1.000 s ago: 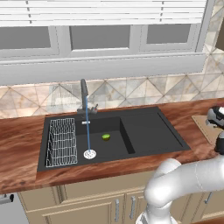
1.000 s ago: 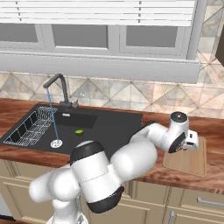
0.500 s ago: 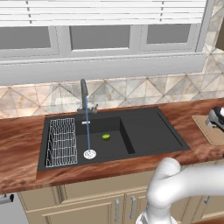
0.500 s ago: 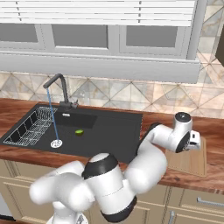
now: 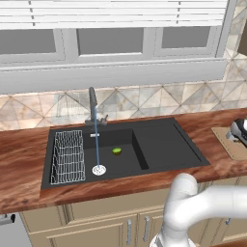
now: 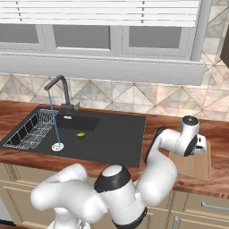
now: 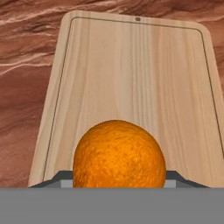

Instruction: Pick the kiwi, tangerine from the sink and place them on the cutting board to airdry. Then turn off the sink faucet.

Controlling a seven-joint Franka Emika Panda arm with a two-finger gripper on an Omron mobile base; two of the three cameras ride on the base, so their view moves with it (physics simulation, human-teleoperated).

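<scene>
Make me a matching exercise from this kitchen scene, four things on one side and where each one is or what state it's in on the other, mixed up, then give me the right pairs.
Things:
1. kiwi
2. tangerine
3. sink faucet
4. cutting board

Places or states:
A. running, a thin stream falling to the drain
B. lying on the wood counter, right of the sink
C. held in the gripper, over the board
D. lying in the deep basin of the sink

Pairs: 1-D, 2-C, 3-A, 4-B
</scene>
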